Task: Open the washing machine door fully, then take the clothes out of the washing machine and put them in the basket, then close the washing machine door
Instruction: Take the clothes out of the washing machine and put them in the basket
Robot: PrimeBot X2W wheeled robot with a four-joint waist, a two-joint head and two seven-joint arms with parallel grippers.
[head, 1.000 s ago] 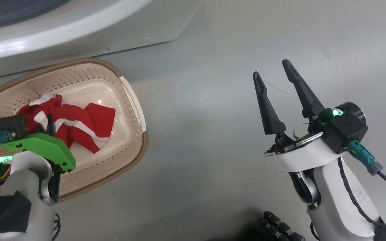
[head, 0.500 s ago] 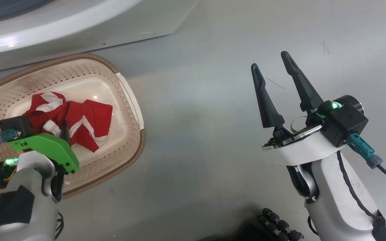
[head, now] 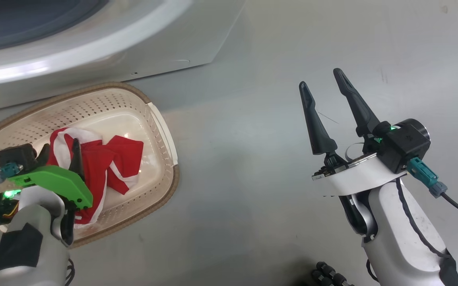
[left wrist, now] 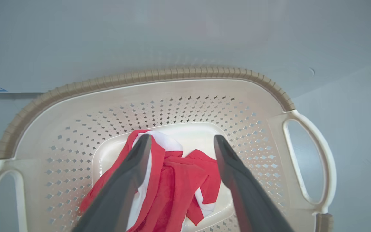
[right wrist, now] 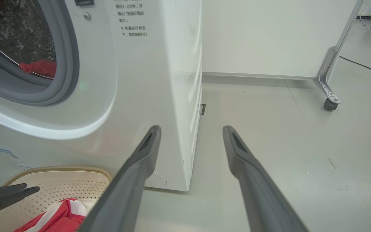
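Our left pincer (left wrist: pixel 182 138) hangs over the basket (left wrist: pixel 147 75) with its two fingers spread wide and nothing between them. The clothes (left wrist: pixel 172 174) lie loose on the basket's bottom straight below, a crumpled red heap with white stripes, partly hidden behind one finger. We cannot tell whether that finger touches the cloth. Our right pincer (head: pixel 319 78) is just as wide and holds nothing, out over the bare floor (head: pixel 253 159), well apart from the basket, which sits off to its left

What the next move turns on, we judge, is a red piece (right wrist: pixel 39 68) in the drum (right wrist: pixel 11 29). From the right pincer it lies ahead, high and far to the left, tucked just inside the grey seal (right wrist: pixel 68 64) at the lower edge of the opening. The part we see runs roughly sideways along that edge. The washing machine (right wrist: pixel 172 64) stands right behind the far rim of the basket, so from the left pincer the opening is ahead and above, past that rim. That makes the left arm the nearer one, in our judgement: it needs to lift and go forward, while the right would have to swing left across the machine's front. Reaching in across the piece's length, fingers either side of it, looks the surest way to catch it
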